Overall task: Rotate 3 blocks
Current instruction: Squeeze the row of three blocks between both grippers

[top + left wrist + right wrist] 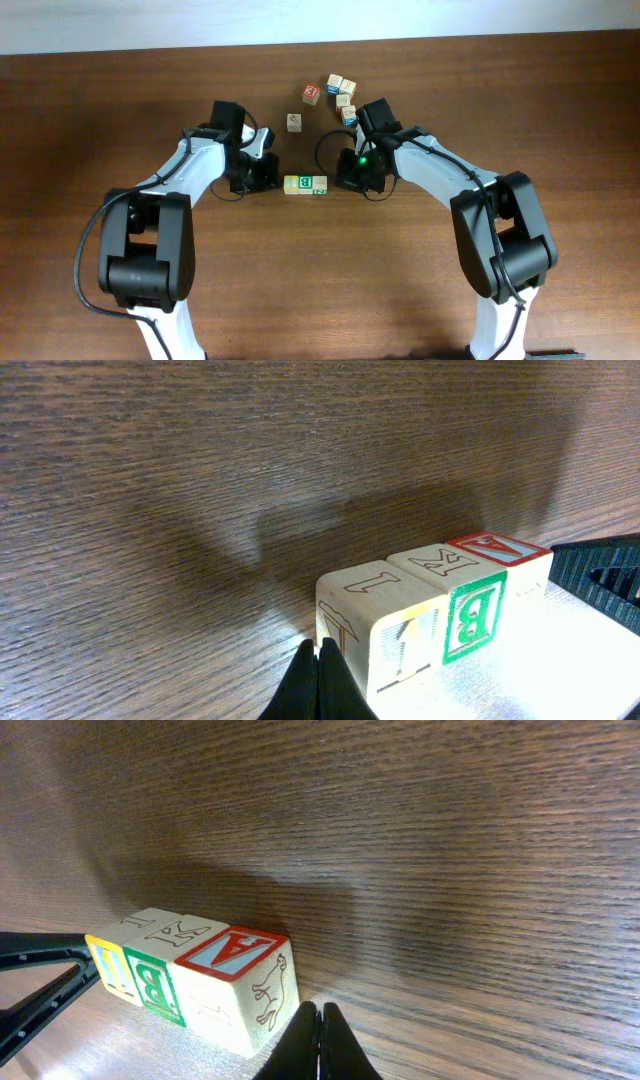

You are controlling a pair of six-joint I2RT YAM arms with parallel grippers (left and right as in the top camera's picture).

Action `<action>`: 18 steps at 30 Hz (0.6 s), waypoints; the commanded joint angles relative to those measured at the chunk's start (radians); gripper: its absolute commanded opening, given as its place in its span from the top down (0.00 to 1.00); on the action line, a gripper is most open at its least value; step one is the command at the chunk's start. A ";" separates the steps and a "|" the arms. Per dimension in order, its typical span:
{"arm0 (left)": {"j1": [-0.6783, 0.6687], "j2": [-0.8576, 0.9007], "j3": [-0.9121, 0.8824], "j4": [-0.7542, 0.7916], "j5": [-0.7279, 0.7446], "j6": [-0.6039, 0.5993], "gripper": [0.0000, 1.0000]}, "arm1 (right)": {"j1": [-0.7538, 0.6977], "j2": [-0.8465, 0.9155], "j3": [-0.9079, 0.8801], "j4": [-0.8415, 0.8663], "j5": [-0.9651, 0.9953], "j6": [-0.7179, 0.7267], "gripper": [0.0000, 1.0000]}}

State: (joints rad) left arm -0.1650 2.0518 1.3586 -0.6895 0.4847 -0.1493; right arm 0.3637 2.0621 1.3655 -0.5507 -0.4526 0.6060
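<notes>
My left claw (318, 660) and right claw (319, 1017), both pinched together, flank three alphabet blocks (305, 185); only overhead shows the spare cubes (341, 90) farther across the counter (100, 100).

The overhead camera looks down at a slant on the worktop (100, 100) from well above, taking in both arms. Each wrist camera sits close behind its claw, looking steeply down at the wood. The left claw (318, 678) and right claw (320, 1038) views share the row of blocks (430, 610) just ahead, seen from opposite ends.
</notes>
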 commanded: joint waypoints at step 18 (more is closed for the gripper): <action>-0.029 0.011 -0.002 0.010 0.024 0.020 1.00 | 0.049 0.011 -0.004 0.031 0.039 0.018 0.96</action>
State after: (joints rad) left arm -0.1791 2.0518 1.3586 -0.6868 0.4908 -0.1493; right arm 0.3969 2.0621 1.3655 -0.5217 -0.4374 0.6224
